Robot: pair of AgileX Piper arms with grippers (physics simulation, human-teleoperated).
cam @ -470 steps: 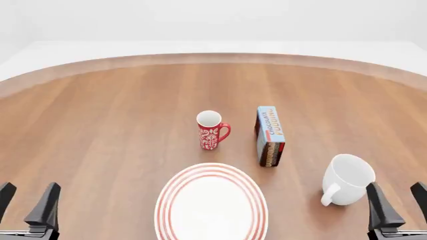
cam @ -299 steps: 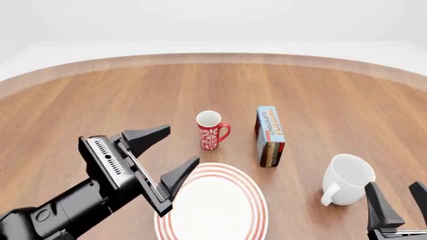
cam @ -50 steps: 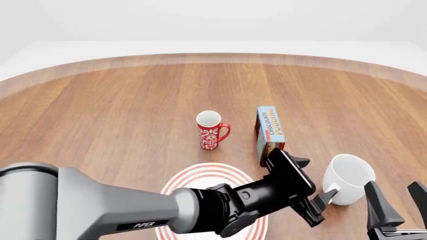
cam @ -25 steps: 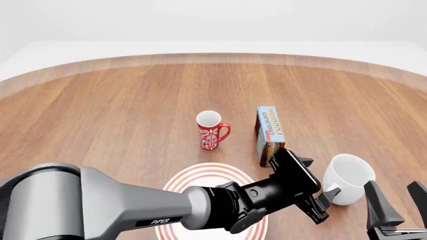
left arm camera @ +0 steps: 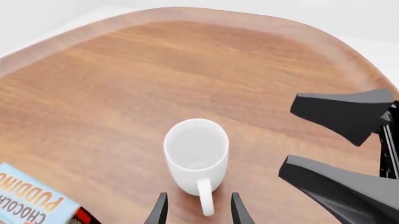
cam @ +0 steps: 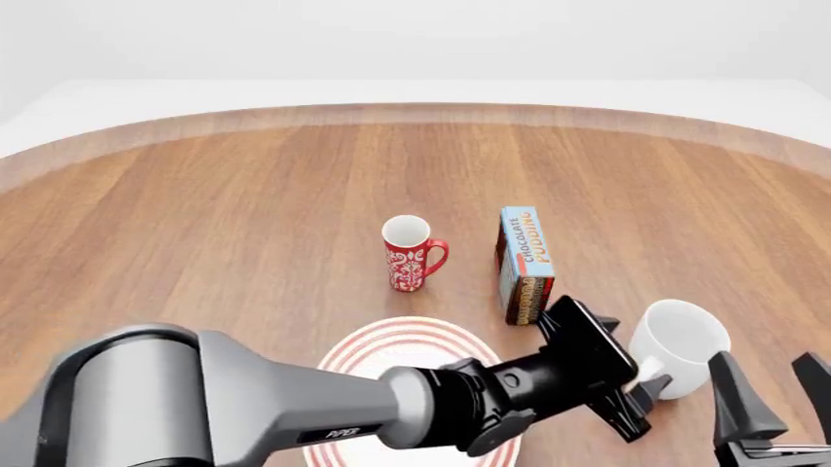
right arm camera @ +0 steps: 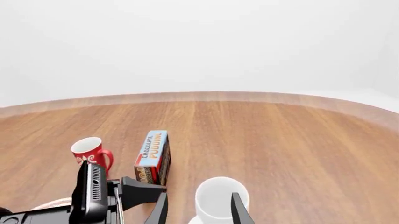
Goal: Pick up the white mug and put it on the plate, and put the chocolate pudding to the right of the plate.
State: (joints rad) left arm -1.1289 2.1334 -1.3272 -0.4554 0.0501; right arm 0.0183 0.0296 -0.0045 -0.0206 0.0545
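We had 0 of 2 placements done: white mug [cam: 678,348] stood on the bench right of the plate [cam: 377,355], pudding [cam: 524,263] unmoved behind, left tool [cam: 632,401] open astride its handle, right tool [cam: 776,401] open, empty.

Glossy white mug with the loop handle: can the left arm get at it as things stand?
Probably yes: the left gripper is open, its fingers flanking the glossy white mug's handle, nothing between.
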